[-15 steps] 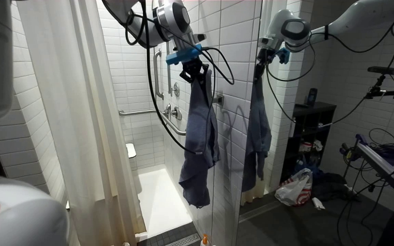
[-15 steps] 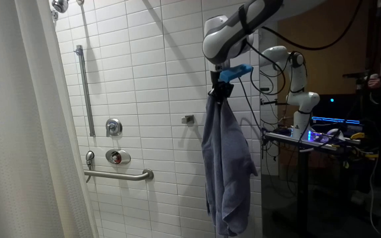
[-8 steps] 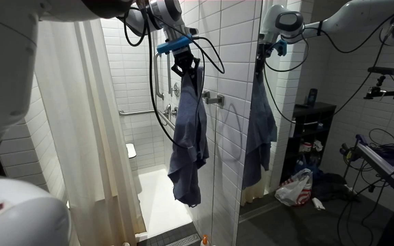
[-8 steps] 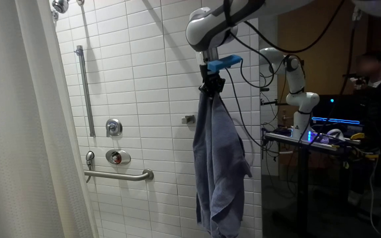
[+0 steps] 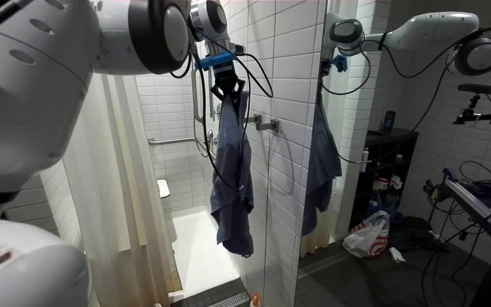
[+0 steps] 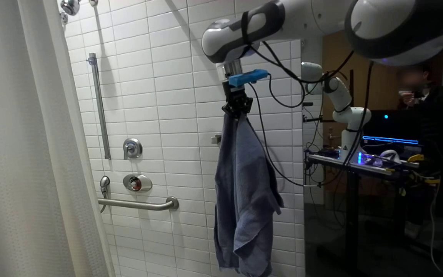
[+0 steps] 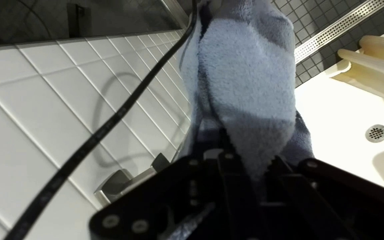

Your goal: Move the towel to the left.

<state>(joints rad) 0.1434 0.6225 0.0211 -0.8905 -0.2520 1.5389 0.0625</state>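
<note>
The blue-grey towel (image 5: 230, 183) hangs freely from my gripper (image 5: 232, 96), beside the white tiled wall. It also hangs from the gripper (image 6: 237, 113) in an exterior view, where the towel (image 6: 244, 192) partly covers a square metal wall bracket (image 6: 215, 139). In the wrist view the towel (image 7: 248, 66) runs down from between the two black fingers (image 7: 252, 161), which are shut on its bunched upper part. A fold of towel also shows at the lower left among the finger links. Two brackets (image 5: 269, 125) stick out of the wall just right of the towel.
A pale shower curtain (image 5: 122, 192) hangs left of the towel. A metal grab bar (image 6: 137, 204) and shower valves (image 6: 132, 148) are on the wall. A black cable (image 7: 122, 113) loops past the towel. A mirror (image 5: 356, 277) right of the wall reflects arm and towel.
My gripper has carried the towel to the left in both exterior views, first rising a little, then sinking slightly. The towel now overlaps the bracket in an exterior view.
</note>
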